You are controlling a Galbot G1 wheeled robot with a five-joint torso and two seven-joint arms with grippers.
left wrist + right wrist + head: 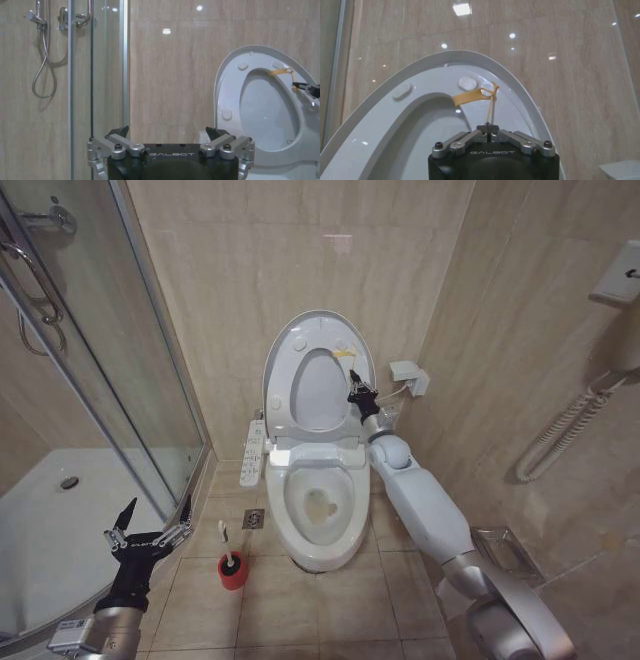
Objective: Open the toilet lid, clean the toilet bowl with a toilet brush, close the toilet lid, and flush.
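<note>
The toilet lid [285,345] is standing upright against the tiled wall, with the seat ring [318,390] raised against it. The right hand [357,392] is reaching to the seat ring's edge, its fingers pressed together and pinching a thin yellow cord [491,110] tied to the yellow tag [468,98]. The toilet bowl [320,505] is sitting open below. The toilet brush [224,537] is standing in its red holder [234,571] on the floor just beside the bowl. The left hand [150,527] is hovering low near the shower glass [110,360], fingers spread and holding nothing.
</note>
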